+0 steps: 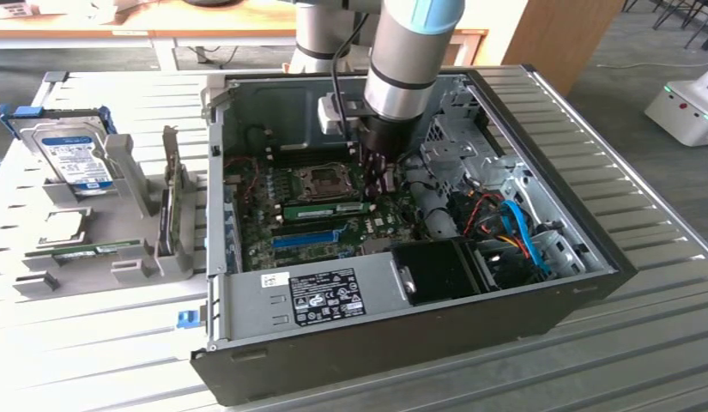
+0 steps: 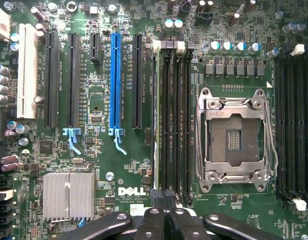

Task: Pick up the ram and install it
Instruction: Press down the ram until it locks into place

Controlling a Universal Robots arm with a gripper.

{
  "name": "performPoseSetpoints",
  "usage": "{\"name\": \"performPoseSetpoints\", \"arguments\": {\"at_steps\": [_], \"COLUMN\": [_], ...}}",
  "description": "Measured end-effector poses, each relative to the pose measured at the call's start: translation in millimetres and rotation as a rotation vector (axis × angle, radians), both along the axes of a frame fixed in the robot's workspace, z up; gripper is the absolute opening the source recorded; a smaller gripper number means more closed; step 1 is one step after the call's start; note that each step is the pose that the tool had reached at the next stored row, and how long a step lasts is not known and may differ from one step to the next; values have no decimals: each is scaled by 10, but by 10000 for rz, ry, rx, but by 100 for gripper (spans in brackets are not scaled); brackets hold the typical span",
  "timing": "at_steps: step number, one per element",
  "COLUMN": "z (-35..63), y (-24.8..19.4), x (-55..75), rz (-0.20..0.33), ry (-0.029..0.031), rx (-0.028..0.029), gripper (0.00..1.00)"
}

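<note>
The ram (image 1: 327,209), a green stick with a white label, stands on edge in a memory slot between the CPU socket (image 1: 325,178) and the long blue slot (image 1: 305,238). The wrist view shows the ram (image 2: 155,115) edge-on as a thin pale line in the memory slot nearest the blue slot (image 2: 115,75). My gripper (image 1: 377,172) reaches down into the open case at one end of the stick. Its black fingers (image 2: 166,202) are shut together over that end of the memory slots, with nothing visible between them. I cannot tell whether they touch the stick.
The open computer case (image 1: 583,283) lies on a slatted metal table (image 1: 674,360). Cables, a fan shroud (image 1: 439,270) and drive cages crowd the exterior view's right. On its left, a grey holder (image 1: 124,266) carries a hard drive (image 1: 79,159) and a small green board (image 1: 96,251).
</note>
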State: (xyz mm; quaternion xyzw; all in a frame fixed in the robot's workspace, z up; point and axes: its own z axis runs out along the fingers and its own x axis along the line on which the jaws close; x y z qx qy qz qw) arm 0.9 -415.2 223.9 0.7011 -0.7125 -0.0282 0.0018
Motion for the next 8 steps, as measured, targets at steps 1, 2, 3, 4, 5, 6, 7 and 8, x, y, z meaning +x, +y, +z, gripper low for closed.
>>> {"name": "performPoseSetpoints", "arguments": {"at_steps": [1, 2, 3, 4, 5, 6, 7, 8], "z": [-2, -2, -2, -3, -3, -3, -3, -3], "y": [0, 0, 0, 0, 0, 0, 0, 0], "x": [0, 0, 0, 0, 0, 0, 0, 0], "rz": [0, 0, 1, 0, 0, 0, 0, 0], "ry": [1, 1, 2, 2, 1, 1, 1, 1], "rx": [-1, 0, -1, 0, 0, 1, 1, 1], "gripper": [11, 11, 11, 11, 11, 11, 11, 11]}}
